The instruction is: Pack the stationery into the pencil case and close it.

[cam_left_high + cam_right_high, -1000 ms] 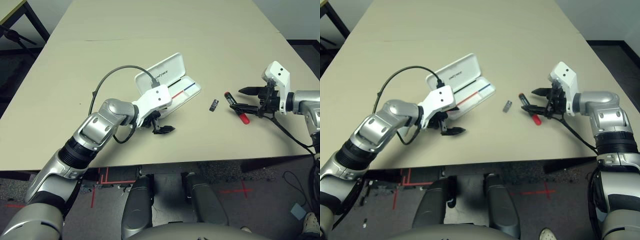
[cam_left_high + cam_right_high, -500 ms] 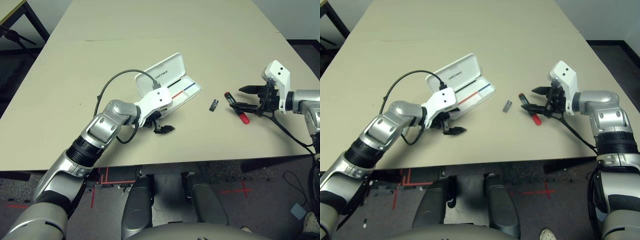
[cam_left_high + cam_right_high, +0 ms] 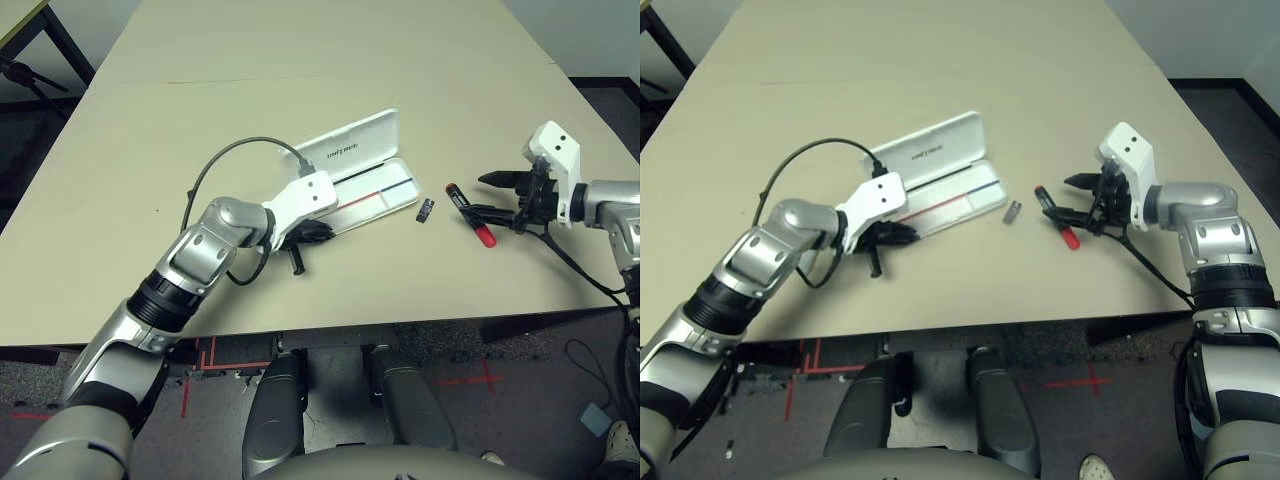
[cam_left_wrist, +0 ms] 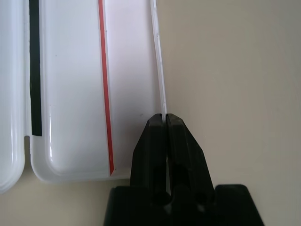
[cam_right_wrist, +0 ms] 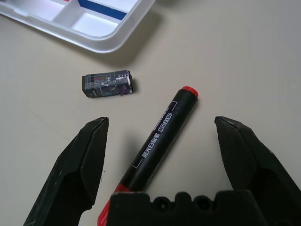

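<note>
- Pencil case (image 3: pixel 368 178): you have it lying open near the middle of the worktop (image 3: pixel 300 60), lid raised at its 12 o'clock side, with dark print on the lid and a red-and-blue line running along the tray.
- Left tool (image 4: pixel 165 123): your fingers are pressed together on the thin near rim of the case tray, close to its left end; in the wrist view the white edge runs straight in between the two black tips.
- Eraser-like piece (image 3: pixel 426 209): small, dark grey, lying flat on the worktop just beside the case's right end, at about 4 o'clock from it, not touching it.
- Marker (image 5: pixel 160 133): black barrel with printed lettering and red at both ends, lying flat at 3 o'clock of the eraser-like piece, near but apart from it.
- Right tool (image 5: pixel 167 155): spread wide, one finger on each side of the marker with clear gaps to the barrel; you have hold of nothing.
</note>
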Robot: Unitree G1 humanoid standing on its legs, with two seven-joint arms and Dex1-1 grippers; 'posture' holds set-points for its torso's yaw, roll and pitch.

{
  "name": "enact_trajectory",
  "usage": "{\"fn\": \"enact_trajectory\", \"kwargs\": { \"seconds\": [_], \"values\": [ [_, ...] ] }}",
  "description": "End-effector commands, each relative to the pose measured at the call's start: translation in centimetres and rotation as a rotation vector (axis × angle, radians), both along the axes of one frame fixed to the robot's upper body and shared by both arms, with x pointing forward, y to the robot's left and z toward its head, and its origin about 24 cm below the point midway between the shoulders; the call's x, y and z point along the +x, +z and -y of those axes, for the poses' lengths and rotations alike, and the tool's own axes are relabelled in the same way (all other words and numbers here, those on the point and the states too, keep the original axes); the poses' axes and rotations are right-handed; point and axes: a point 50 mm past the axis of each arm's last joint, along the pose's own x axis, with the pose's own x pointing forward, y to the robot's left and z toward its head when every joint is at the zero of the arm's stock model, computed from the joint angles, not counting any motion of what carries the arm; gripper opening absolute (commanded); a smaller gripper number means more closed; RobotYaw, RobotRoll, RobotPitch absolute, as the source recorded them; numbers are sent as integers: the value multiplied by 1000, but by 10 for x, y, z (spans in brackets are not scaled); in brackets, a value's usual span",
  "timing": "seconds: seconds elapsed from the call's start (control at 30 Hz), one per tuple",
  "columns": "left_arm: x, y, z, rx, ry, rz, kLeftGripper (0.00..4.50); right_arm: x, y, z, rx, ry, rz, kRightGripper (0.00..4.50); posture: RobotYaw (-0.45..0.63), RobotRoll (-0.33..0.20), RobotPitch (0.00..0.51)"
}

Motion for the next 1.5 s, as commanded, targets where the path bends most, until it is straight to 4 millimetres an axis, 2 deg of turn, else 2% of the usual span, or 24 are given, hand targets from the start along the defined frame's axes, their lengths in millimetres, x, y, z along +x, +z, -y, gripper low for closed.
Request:
{"fn": "enact_trajectory", "kwargs": {
  "seconds": [0.03,0.23,0.4,0.67,1.07,1.47,1.5],
  "values": [
    [-5,-11,-4,46,-31,-59,41,-1,-2,-2,-7,12,4,4500,-61,0,202],
    [-8,1,-13,114,-108,-17,41,-1,-4,-4,-7,22,0,4500,-54,0,198],
    [-22,9,-19,173,-194,-6,41,-4,-4,-8,12,73,-27,4500,-40,0,193],
    [-34,17,-27,210,-219,15,41,-4,-6,-11,19,100,-47,4500,-25,0,191],
    [-43,15,-32,193,-230,11,41,0,-7,-15,13,114,-51,4500,-10,0,191],
    [-39,15,-34,186,-246,59,41,1,-8,-16,4,116,-49,4500,-12,0,192],
    [-39,16,-34,182,-247,64,517,0,-8,-16,3,116,-49,4500,-10,0,192]
  ]
}}
